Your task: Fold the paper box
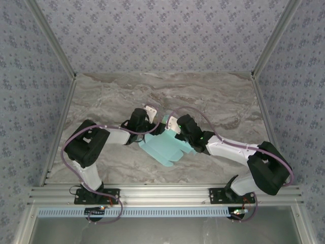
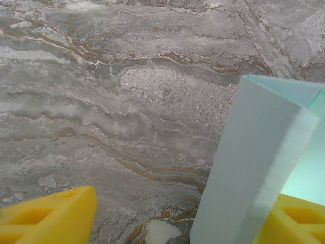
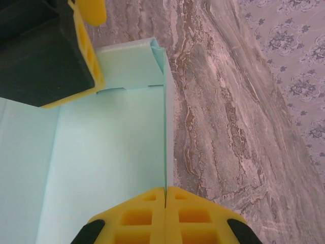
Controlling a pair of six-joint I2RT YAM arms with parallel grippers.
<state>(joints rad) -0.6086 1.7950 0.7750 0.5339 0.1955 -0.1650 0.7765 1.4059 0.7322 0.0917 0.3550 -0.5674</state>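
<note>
paper box [image 1: 165,147]: middle of table [image 1: 228,101], nearer its near edge | right fingers [image 3: 152,213]: closed, pinching its upright fold edge | left fingers [image 2: 51,216]: spread wide, standing panel between them, close against one

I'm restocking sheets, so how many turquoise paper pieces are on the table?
1. It is the paper box, partly folded in the middle of the table, one edge pinched in the right gripper. Anything lying beneath it would be hidden.
</note>
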